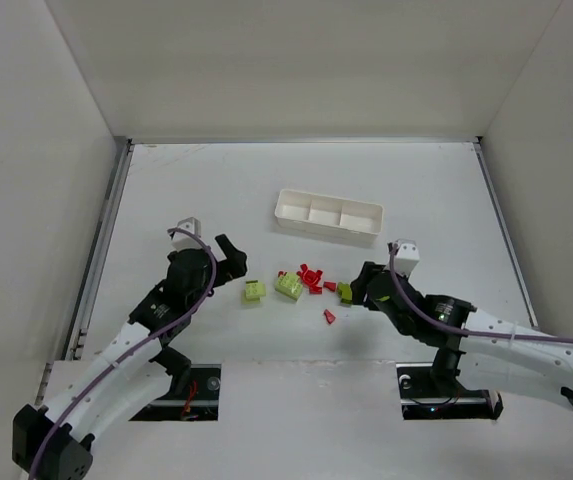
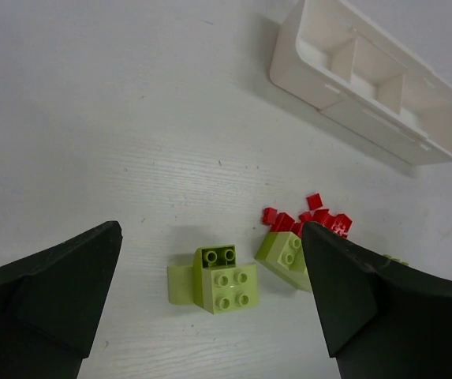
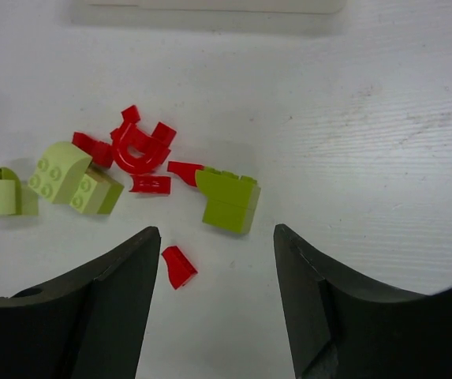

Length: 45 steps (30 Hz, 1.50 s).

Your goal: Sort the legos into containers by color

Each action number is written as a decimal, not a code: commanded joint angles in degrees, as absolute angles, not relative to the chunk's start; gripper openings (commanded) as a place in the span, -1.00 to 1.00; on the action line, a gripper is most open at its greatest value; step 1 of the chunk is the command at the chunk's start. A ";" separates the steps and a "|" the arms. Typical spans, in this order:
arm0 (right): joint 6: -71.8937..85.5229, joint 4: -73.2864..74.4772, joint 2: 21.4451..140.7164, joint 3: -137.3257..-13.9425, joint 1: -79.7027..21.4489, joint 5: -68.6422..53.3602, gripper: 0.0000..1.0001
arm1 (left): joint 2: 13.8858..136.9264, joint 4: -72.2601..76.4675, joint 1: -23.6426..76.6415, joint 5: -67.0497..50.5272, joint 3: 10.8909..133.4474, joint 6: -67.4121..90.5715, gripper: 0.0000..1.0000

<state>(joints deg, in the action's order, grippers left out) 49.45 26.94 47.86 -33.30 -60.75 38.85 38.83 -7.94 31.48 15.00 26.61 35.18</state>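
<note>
A long, shallow white tray [image 1: 328, 215] lies on a white table [image 1: 436, 190], past the middle toward the far edge and a little toward the right edge. Its long side runs nearly parallel to the far edge. Thin white walls split it into three square compartments in a row. From above, and in the left wrist view [image 2: 367, 87], each compartment shows only its own white floor and walls.

All the legos lie on the table outside the tray, between it and the near edge, around the middle of the table. A cluster of tiny red legos [image 1: 311, 277] sits nearest the tray. A yellow-green lego [image 1: 288, 286] touches the cluster on its left. Another yellow-green lego [image 1: 254, 291] lies apart, further toward the left edge. A third yellow-green lego [image 1: 345, 291] lies just right of the cluster. One red lego [image 1: 329, 316] sits alone, closer to the near edge.

The left jaws are spread wide with nothing between them, well above the table, and the leftmost yellow-green lego [image 2: 222, 280] sits just ahead of their gap. The right jaws are also parted and grip nothing. The third yellow-green lego [image 3: 227, 201] rests just beyond their tips, and the lone red lego [image 3: 180, 267] lies beside the left tip.
</note>
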 commanded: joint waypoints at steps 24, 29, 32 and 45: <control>24.61 5.27 65.65 -40.16 -72.03 19.69 -0.56 | 26.92 8.44 31.95 16.97 18.12 37.53 -0.73; 24.35 2.56 67.94 -40.87 -70.53 22.50 -0.31 | 24.34 0.46 32.03 16.87 18.80 36.56 -0.71; 22.68 0.97 68.82 -40.61 -69.40 22.67 -0.13 | 26.45 -2.02 33.26 16.00 19.78 36.65 -0.54; 44.28 23.89 62.04 -36.47 -60.51 37.00 0.18 | 32.51 4.73 44.24 17.84 22.85 34.89 -0.22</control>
